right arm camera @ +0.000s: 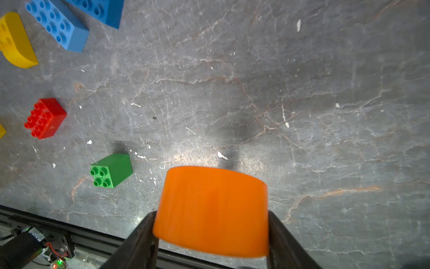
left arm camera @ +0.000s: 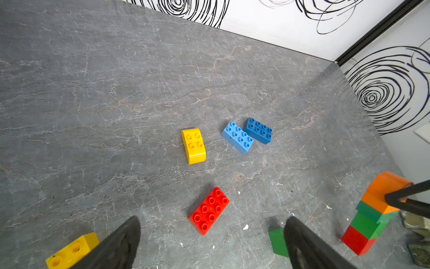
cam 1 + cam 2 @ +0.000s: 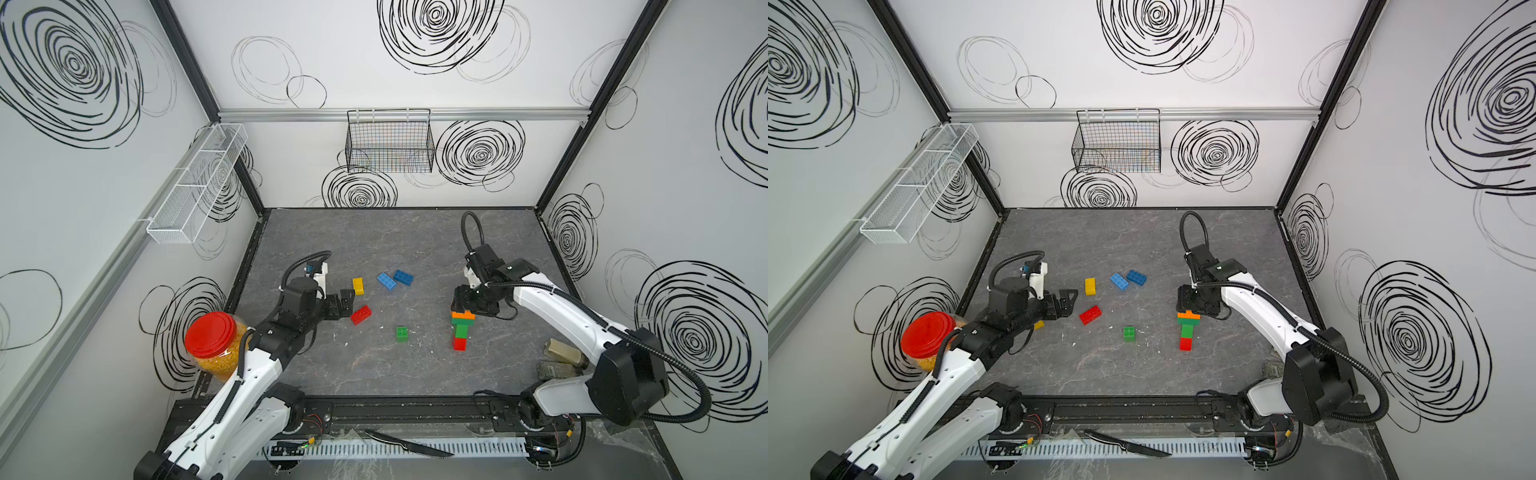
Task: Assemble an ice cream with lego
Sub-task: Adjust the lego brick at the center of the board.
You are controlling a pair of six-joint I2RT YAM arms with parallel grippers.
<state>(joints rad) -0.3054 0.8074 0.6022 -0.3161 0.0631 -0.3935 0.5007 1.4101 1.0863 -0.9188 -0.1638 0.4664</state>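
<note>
Right of center in a top view, the right gripper clamps the orange dome atop the stack. Press straight down and keep the stack upright. The left gripper gapes empty.

Even, diffuse overhead light; the red brick throws a short, soft shadow on the table. Both top views are slightly soft, and the wide angle bends the frame post toward the edges. In the right wrist view the orange dome is blurred, with a glare patch on the table just beyond it. The left wrist view is sharp, with the left gripper fingers defocused.
</note>
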